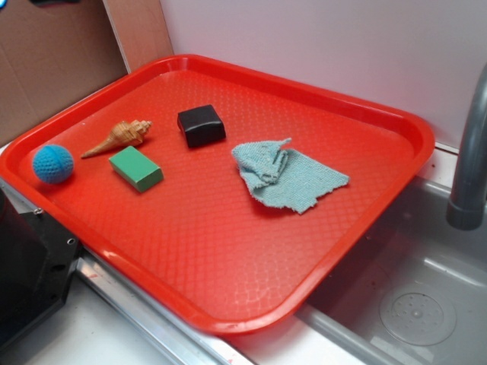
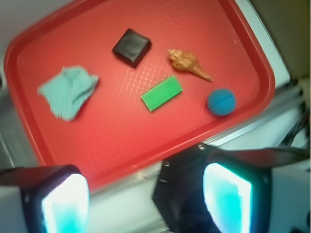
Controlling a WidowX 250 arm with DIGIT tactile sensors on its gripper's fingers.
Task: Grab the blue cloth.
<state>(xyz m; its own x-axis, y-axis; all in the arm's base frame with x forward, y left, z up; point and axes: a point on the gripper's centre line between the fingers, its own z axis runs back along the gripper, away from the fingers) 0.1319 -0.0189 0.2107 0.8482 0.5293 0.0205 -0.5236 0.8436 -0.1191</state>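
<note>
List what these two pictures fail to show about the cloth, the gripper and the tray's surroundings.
- Cloth: its underside and what its folds cover are hidden in both views; blurred in the wrist view.
- Gripper: only two glowing fingers show, cut by the wrist view's bottom edge; all but a sliver cut off by the exterior view's top edge.
- Faucet: top cut by the exterior view's right edge.
- Tray: left corner cut in the exterior view.
</note>
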